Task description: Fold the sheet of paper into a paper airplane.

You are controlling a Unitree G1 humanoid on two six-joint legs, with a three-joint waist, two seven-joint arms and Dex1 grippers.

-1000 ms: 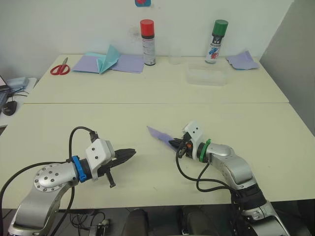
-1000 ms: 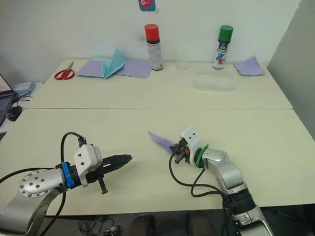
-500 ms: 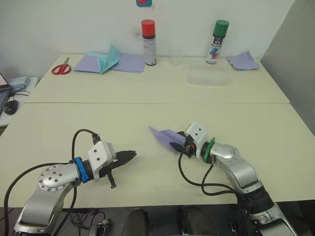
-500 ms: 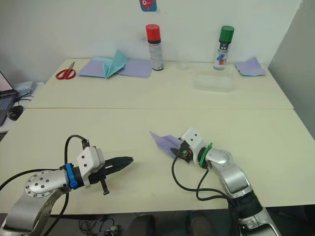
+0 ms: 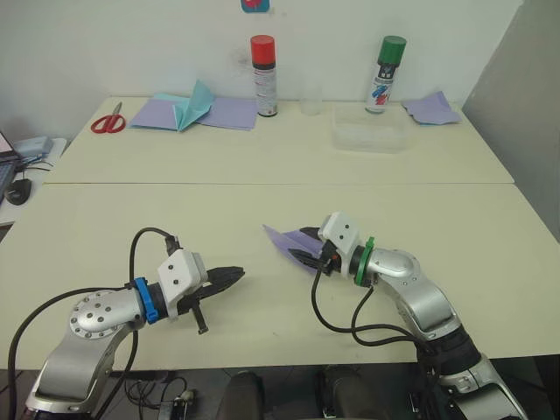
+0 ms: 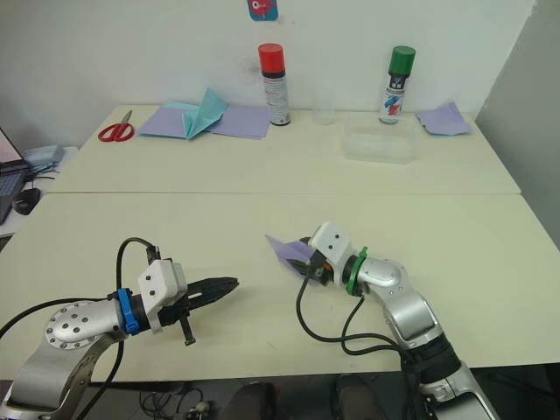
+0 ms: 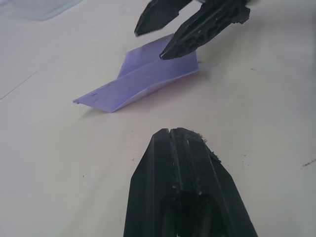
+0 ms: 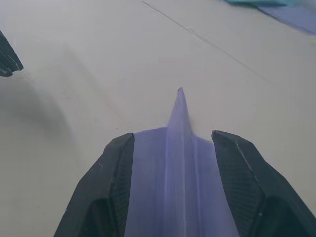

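The sheet of paper lies on the table as a folded lavender paper airplane (image 5: 284,241), a narrow pointed wedge with its nose away from my right arm. My right gripper (image 5: 303,250) is open. Its two black fingers (image 8: 111,168) stand on either side of the airplane's (image 8: 180,163) tail, low over the table. My left gripper (image 5: 234,276) is shut with nothing in it, hovering near the table's front. It points toward the airplane (image 7: 143,81) from a hand's width to the left.
Along the back edge stand a red-capped spray can (image 5: 262,74), a green-capped can (image 5: 385,74) and a clear plastic box (image 5: 367,136). Red scissors (image 5: 107,121), teal and lavender papers (image 5: 188,109) and a rumpled lavender scrap (image 5: 430,108) lie there too.
My right gripper, shut on the airplane's tail a second ago, has opened, and the airplane now rests on the table between its fingers. The left arm has hardly moved.
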